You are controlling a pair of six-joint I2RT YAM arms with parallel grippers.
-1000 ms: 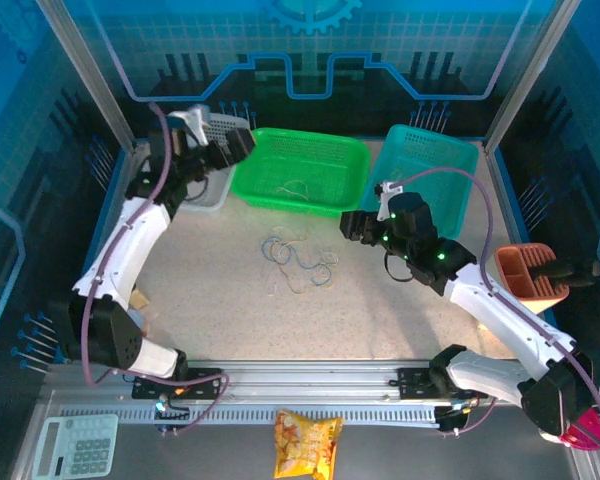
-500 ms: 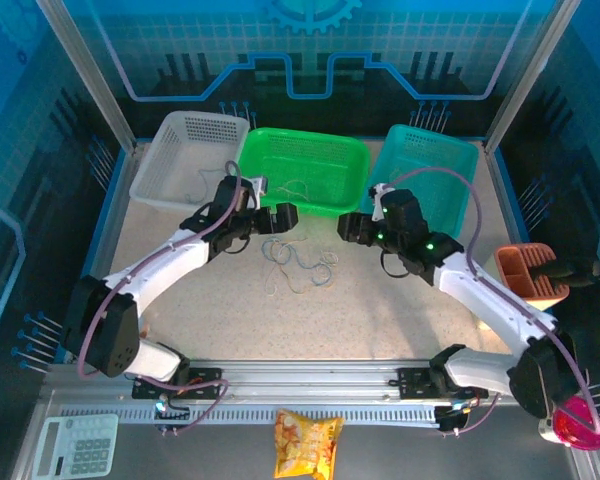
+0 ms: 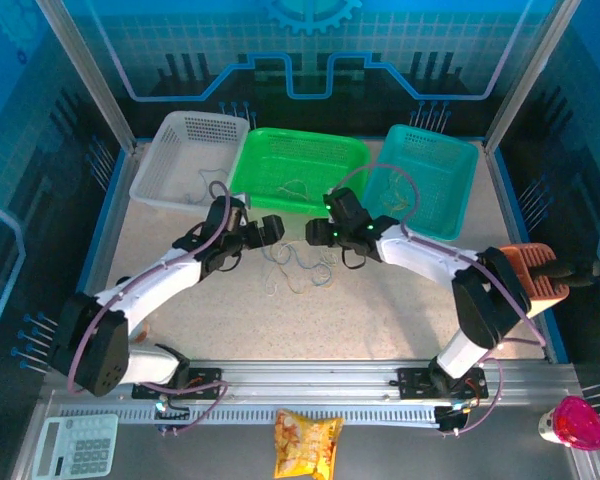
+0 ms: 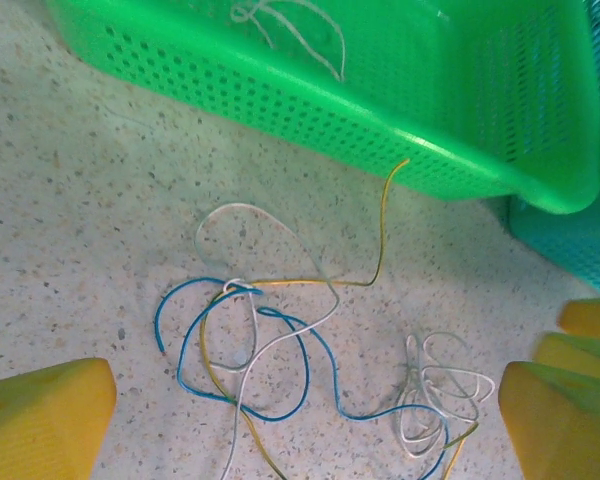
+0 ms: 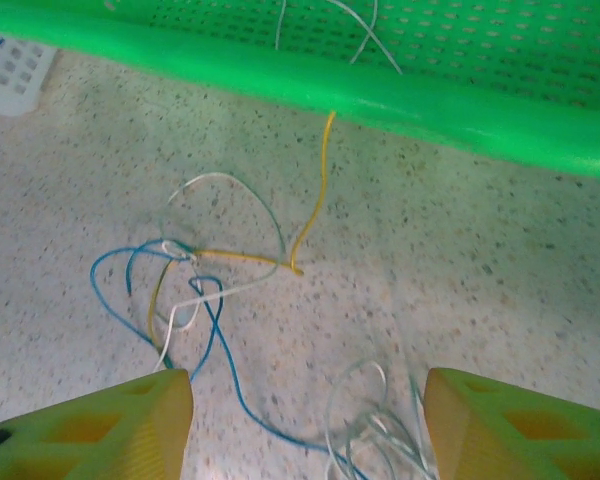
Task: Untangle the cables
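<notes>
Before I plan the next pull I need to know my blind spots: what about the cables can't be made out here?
- Top external: the cables are too thin to tell which strand crosses over which.
- Left wrist: their lower strands are cut off by the bottom edge.
- Right wrist: the white coil runs off the bottom edge; the yellow strand meets the green basket at its rim, touching or just under it, unclear.

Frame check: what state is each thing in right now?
cables: tangled clump, ungripped.
green basket: upright, holds loose strands.
white basket: upright, holds one strand.
left gripper: open, facing the clump.
right gripper: open, holding nothing.
</notes>
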